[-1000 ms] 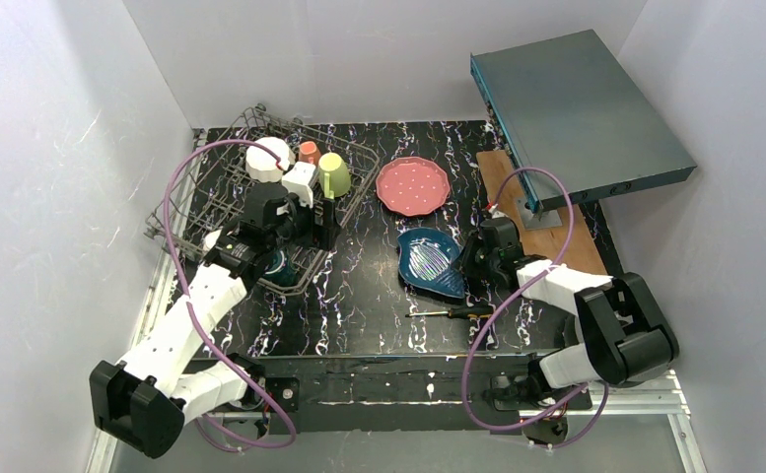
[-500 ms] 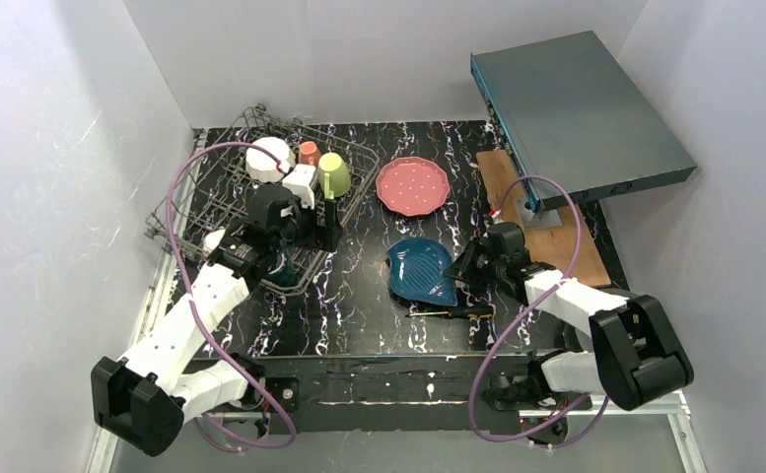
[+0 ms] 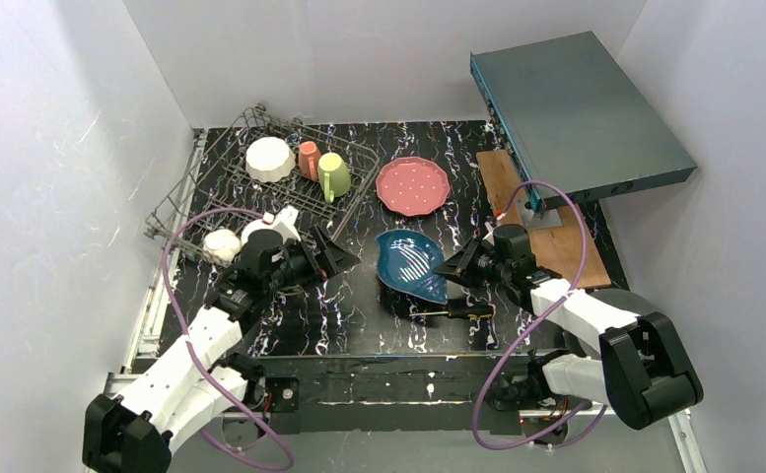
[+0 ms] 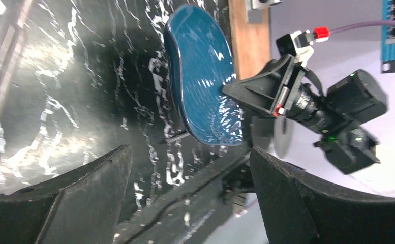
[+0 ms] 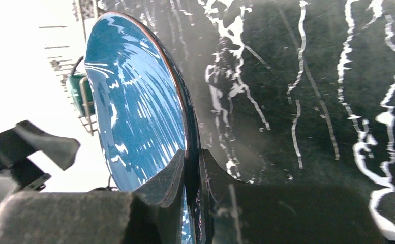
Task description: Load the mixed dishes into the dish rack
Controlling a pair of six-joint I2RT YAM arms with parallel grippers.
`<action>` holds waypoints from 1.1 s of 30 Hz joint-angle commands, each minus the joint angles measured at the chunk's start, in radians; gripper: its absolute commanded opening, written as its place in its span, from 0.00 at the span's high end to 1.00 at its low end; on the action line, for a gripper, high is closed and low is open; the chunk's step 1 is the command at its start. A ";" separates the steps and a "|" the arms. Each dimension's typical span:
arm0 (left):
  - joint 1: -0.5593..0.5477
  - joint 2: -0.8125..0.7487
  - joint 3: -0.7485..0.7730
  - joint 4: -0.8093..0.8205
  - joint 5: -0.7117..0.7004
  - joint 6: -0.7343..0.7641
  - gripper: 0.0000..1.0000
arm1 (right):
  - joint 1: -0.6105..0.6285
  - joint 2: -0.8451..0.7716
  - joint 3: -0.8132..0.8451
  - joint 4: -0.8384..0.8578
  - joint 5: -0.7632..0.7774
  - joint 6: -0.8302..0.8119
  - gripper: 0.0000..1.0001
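Black marbled surface (image 3: 349, 310) is bearing the dish rack (image 3: 223, 202) at far left, with the blue leaf-shaped ribbed plate (image 3: 410, 261) hanging tilted over mid-surface, well apart from it. Right jaws are pinching only its rim and left jaws are gaping empty nearby, so that thin hold is risking a slip.

Brightly and evenly lit from overhead in the top view, softened by the pale walls (image 3: 63, 148). Sharp across that whole view, with slight bowing toward the edges. Streaked with white glare along the glossy black tabletop (image 3: 359, 305) and the blue plate (image 5: 134, 101). Blown out to blank white at the upper left of the right wrist view. Blurred and dim up close on the left claw (image 4: 190, 157) and the right claw (image 5: 192, 173), crisper farther off.
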 commanded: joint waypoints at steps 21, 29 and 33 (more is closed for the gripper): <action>-0.203 0.179 0.085 0.094 -0.088 -0.225 0.56 | 0.088 -0.115 0.015 0.287 -0.063 0.217 0.99; -0.265 0.191 0.181 -0.117 -0.253 -0.183 0.66 | 0.154 -0.182 0.053 0.172 0.069 0.135 0.99; -0.307 0.220 0.246 -0.193 -0.354 -0.138 0.73 | 0.188 -0.204 0.071 0.134 0.119 0.096 0.99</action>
